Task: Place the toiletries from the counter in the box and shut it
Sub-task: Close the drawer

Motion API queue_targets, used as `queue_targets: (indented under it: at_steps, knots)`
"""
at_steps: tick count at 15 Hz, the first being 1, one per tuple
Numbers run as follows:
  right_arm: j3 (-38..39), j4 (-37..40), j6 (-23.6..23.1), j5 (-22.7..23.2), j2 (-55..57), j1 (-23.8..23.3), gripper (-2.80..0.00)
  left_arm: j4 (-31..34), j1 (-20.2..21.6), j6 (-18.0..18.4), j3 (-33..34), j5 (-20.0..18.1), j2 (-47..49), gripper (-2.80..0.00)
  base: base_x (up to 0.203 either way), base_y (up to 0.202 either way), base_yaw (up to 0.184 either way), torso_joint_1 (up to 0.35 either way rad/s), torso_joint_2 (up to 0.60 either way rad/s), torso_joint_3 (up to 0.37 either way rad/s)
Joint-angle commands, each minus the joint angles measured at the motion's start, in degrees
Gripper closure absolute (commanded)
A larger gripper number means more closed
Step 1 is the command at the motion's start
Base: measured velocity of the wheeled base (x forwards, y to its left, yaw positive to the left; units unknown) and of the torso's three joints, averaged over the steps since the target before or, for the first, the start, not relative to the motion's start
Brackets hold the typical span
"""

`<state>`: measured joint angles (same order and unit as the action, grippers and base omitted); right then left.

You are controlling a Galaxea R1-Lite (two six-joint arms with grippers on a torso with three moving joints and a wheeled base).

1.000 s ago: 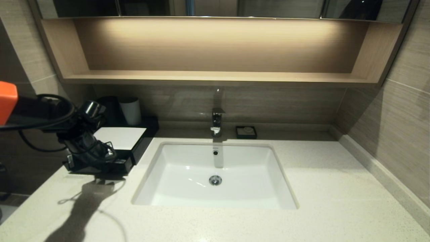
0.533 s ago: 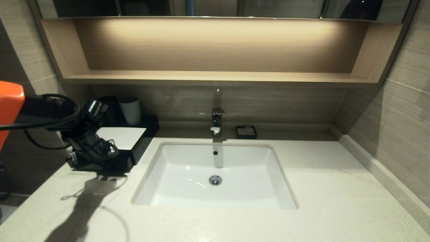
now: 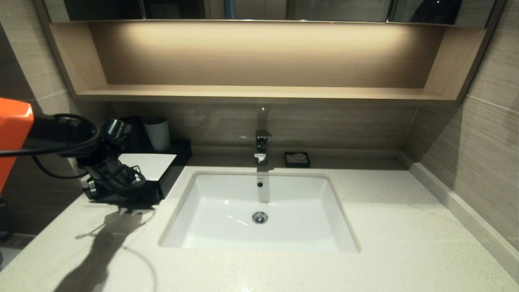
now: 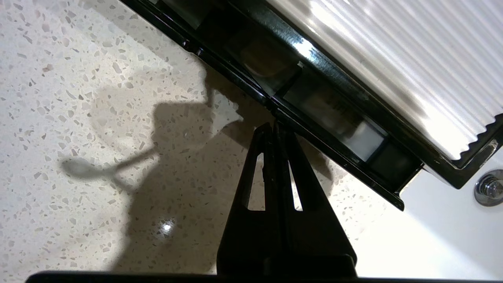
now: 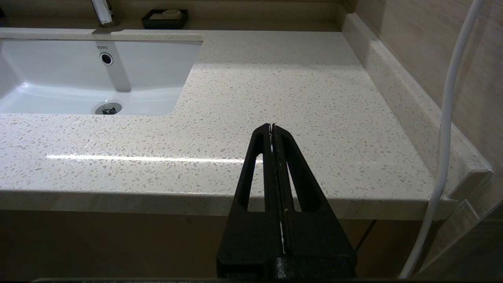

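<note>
the left gripper (image 4: pixel 274 125) was seen low over the counter (image 3: pixel 405 227), fingers pressed together with nothing between them. its tips were set against the front edge of the box drawer (image 4: pixel 338 114), which stood pulled out only a little. the box (image 3: pixel 168 174) was placed at the back left of the counter, beside the sink (image 3: pixel 259 211), its white ribbed panel (image 4: pixel 393 59) on top. what lay inside the drawer could not be made out. a grey cup (image 3: pixel 158 133) was noted behind the box. the right gripper (image 5: pixel 272 127) was held before the counter's front right edge, fingers closed together, empty.
</note>
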<state>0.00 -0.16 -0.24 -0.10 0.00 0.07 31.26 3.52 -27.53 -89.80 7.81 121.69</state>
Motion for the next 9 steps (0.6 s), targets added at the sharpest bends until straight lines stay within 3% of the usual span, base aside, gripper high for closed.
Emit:
queue_targets:
  at_steps: [1,9]
  knots:
    - [0.00,-0.02,-0.04,0.01,-0.09,0.01,0.00,0.21,0.07,-0.16,-1.01,0.10,0.40,0.00,0.000,0.000,0.000,0.000,0.00,0.000]
    - [0.03,-0.02,-0.06,0.01,-0.09,0.01,0.00,0.12,-0.01,-0.68,-2.75,0.10,2.09,0.00,0.000,0.000,0.000,0.000,0.00,0.000]
